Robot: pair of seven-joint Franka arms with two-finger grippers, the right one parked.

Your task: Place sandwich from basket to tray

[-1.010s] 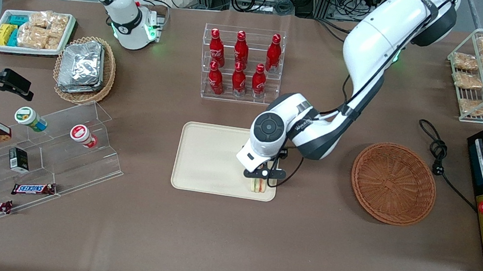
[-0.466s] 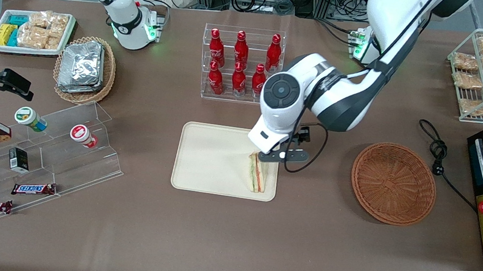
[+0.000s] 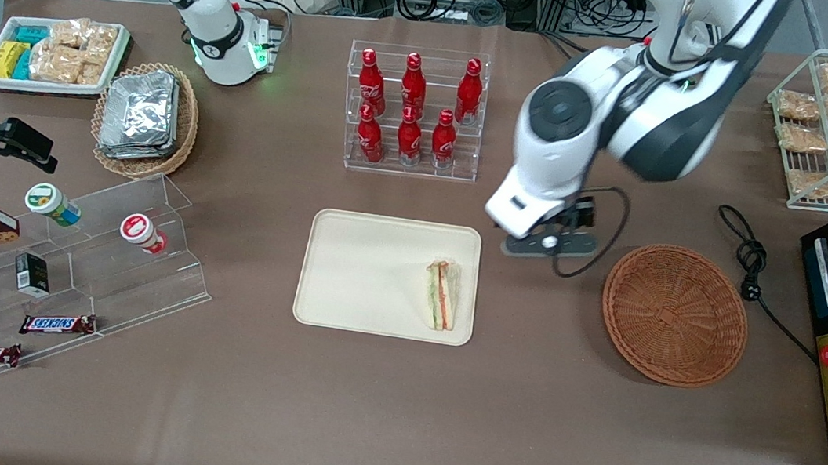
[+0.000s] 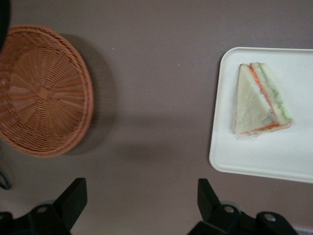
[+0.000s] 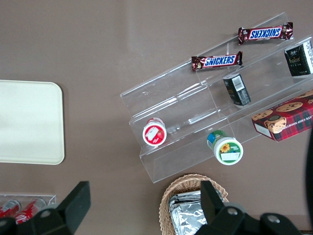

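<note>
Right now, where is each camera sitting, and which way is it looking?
Front: high up, looking down on the table; shows both arms, with the hand open between tray and basket.
Left wrist: looks down past its fingers at basket, tray, sandwich.
Right wrist: looks down at a clear shelf.
All three show the tray.

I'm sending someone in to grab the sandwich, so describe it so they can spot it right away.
Find the cream tray in the middle of the table, in front of the rack of red bottles. The sandwich lies on the tray's end nearest the brown basket: a clear-wrapped triangle with green and orange filling. The open gripper hangs above the table nearby.
</note>
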